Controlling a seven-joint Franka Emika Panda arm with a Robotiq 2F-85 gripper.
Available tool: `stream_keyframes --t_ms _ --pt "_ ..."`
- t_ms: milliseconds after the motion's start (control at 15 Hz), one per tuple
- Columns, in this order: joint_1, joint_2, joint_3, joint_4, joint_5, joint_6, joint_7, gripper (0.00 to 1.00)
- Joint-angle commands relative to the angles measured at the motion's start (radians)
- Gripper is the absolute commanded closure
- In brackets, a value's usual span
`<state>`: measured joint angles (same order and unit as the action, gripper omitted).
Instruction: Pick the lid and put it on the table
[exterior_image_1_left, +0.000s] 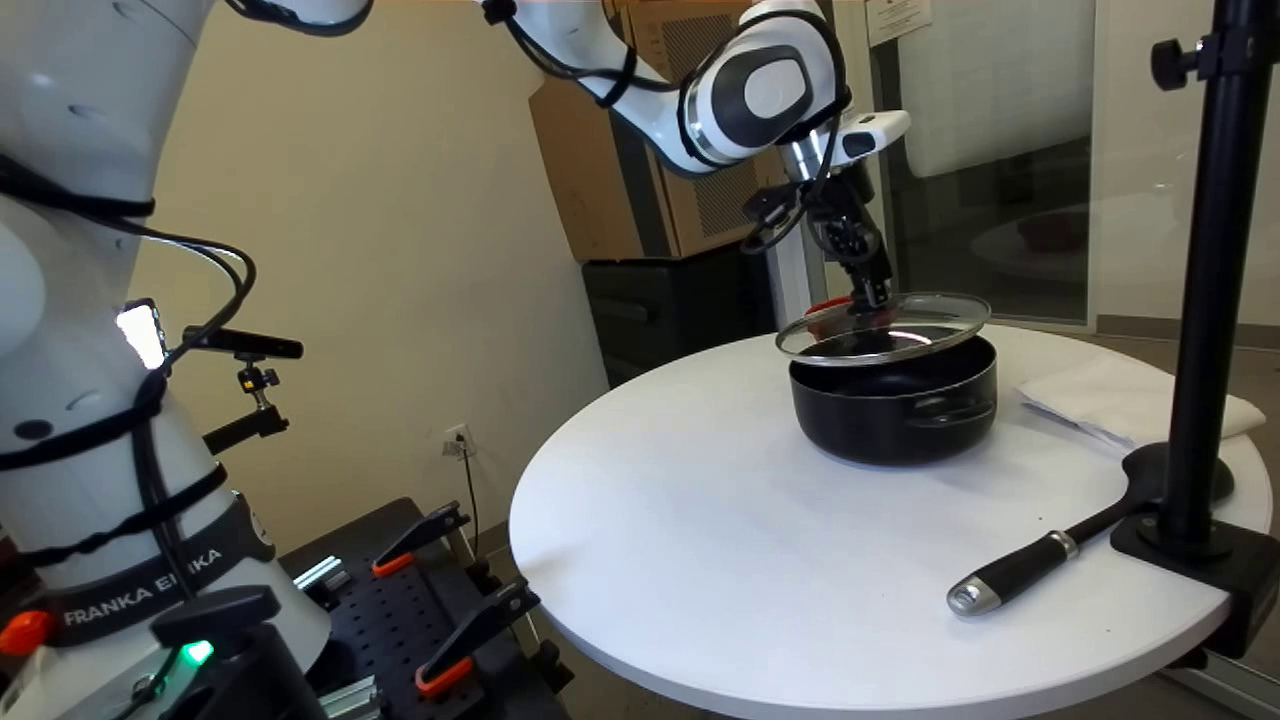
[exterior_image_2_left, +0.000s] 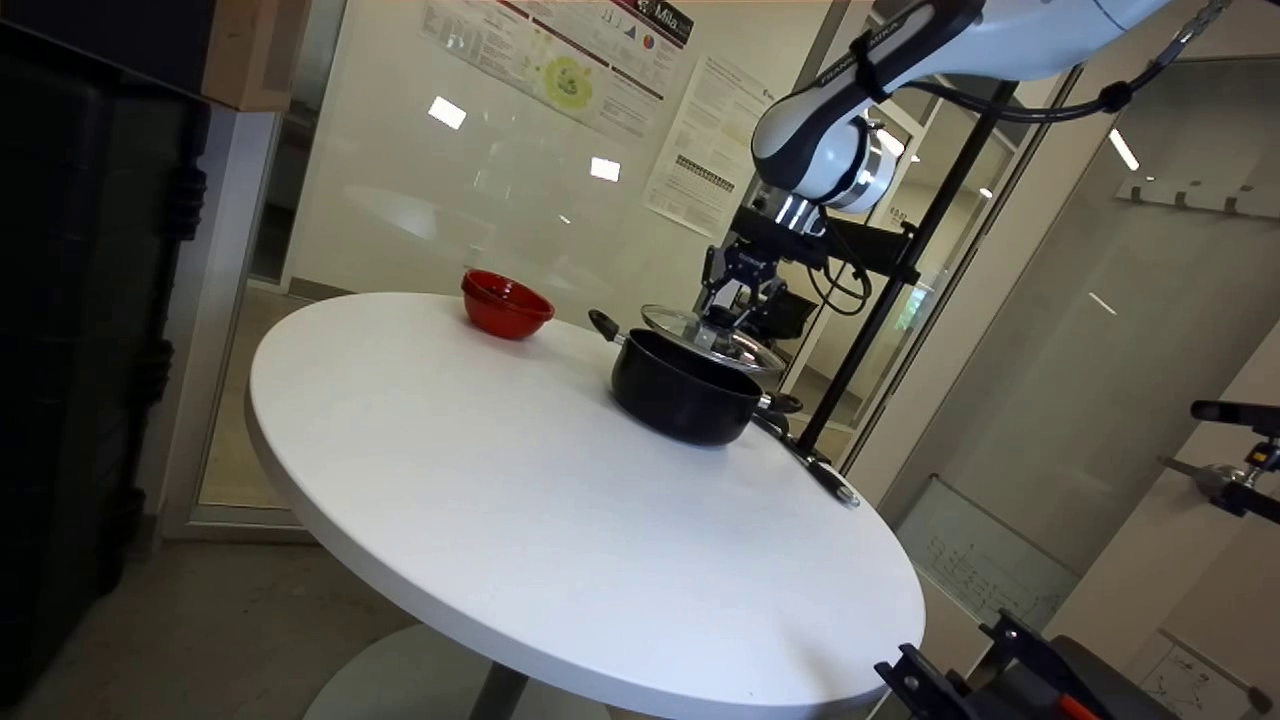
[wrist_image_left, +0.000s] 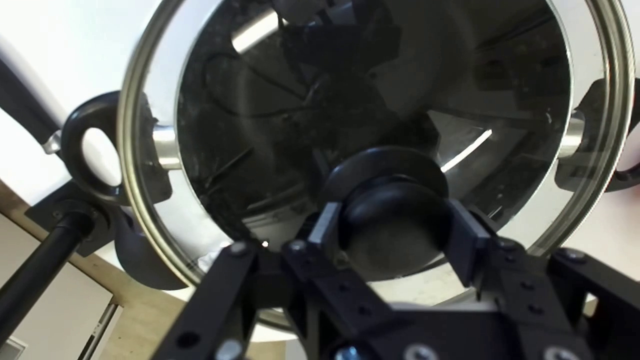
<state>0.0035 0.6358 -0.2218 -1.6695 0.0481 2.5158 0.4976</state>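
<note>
The clear-glass lid with its metal rim is tilted over the black pot, off-centre, with a gap to the pot rim on one side. The lid and the pot also show in an exterior view. Whether the lid's lower edge touches the pot, I cannot tell. My gripper is at the lid's centre knob. In the wrist view my gripper has a finger pad on each side of the dark knob, shut on it; the lid fills the view. The white round table carries the pot.
A red bowl stands on the table beyond the pot. A black spoon-like utensil lies near the table edge, by a black pole clamped there. A white cloth lies beside the pot. The pot handle sticks out past the lid.
</note>
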Motion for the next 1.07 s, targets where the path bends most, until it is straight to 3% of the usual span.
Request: stream_keyframes --t_ms 0,1000 --pt "0.004 0.037 -0.011 0.069 -0.01 -0.021 0.03 0.73" --pt "-0.021 0.163 0.001 0.189 0.019 -0.054 0.031 0.73"
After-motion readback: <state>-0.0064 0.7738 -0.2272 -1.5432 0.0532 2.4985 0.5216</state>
